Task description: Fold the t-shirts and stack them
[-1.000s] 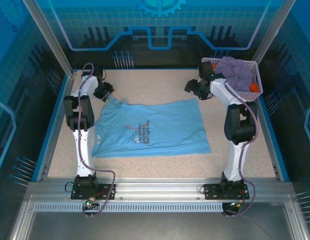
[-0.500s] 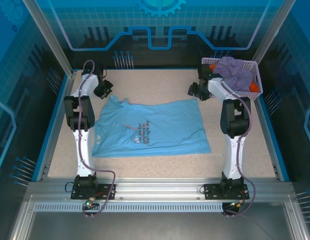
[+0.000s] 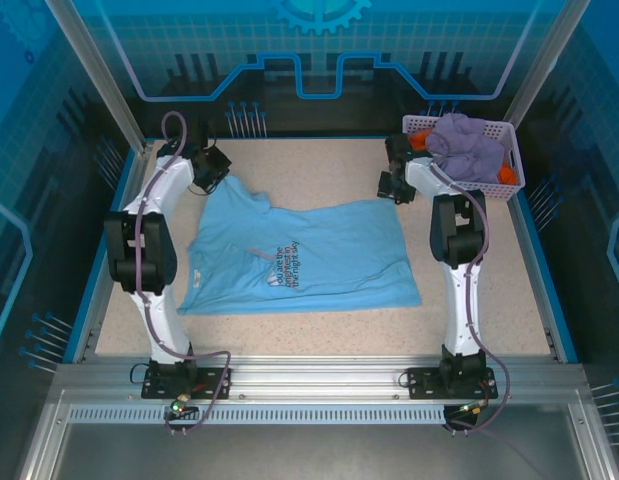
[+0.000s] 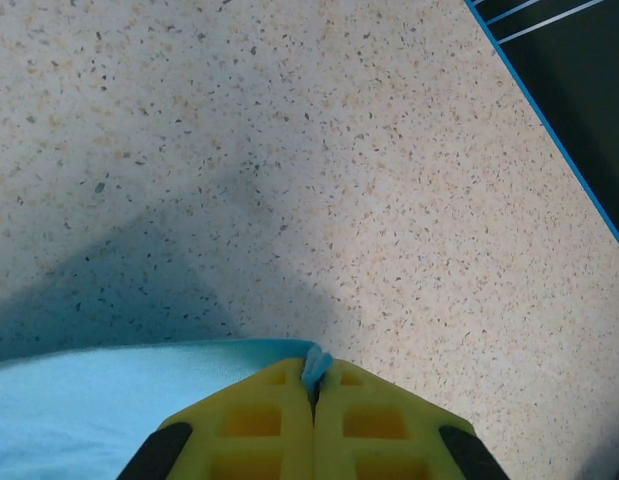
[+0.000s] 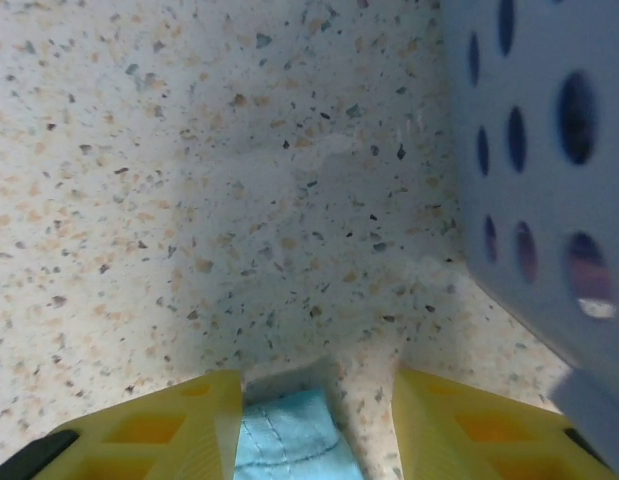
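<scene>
lying flat on the table (image 3: 319, 170), the sky-blue t-shirt (image 3: 299, 260) is pinched at its far-left corner by the closed left gripper (image 4: 314, 385); its far-right corner is straddled, ungripped, by the parted right gripper (image 5: 314, 390).

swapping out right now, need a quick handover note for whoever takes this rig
Grippers: the left gripper is shut on the far-left corner of the blue t-shirt. The right gripper is open, its fingers either side of the shirt's far-right corner, next to the basket.
Things: the blue t-shirt is spread out on the table. The lavender t-shirt and orange t-shirt are in the basket.
Done: nothing folded or stacked.
Left: close the right grip, fold the blue shirt, then fold the others and stack.
</scene>
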`<state>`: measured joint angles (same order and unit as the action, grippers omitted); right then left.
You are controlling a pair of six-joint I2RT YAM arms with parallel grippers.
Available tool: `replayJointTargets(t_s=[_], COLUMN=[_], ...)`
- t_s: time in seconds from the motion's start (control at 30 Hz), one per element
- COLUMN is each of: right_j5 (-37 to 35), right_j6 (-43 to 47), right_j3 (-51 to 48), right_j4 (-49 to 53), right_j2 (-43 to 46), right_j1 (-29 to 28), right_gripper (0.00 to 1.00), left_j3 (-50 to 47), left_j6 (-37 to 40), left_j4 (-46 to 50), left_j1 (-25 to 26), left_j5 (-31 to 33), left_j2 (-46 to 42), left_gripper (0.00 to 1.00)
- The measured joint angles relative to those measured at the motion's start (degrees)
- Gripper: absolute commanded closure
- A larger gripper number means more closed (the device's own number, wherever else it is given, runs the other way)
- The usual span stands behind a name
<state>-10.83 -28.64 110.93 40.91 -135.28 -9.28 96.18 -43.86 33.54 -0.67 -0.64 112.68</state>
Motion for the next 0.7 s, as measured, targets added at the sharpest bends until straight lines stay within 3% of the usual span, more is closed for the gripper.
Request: replayJointTargets(t_s=[0.3, 0.7], right_j5=[-0.13, -0.72], right_j6=[0.04, 0.68], right_j3=[1.84, 5.31], right_j4=[0.02, 1.62], right_j2=[-1.09, -3.15], right_j1=[-0.04, -0.22], right_gripper=[0.6, 0.89], left_j3=[-8.11, -10.73], left_j6=[-0.81, -0.59], left_j4=[-7.43, -14.21], left_j1=[0.72, 1.18], left_j5=[0.02, 0.0], left_j2=[-1.44, -1.44], left_gripper=[0.97, 0.98])
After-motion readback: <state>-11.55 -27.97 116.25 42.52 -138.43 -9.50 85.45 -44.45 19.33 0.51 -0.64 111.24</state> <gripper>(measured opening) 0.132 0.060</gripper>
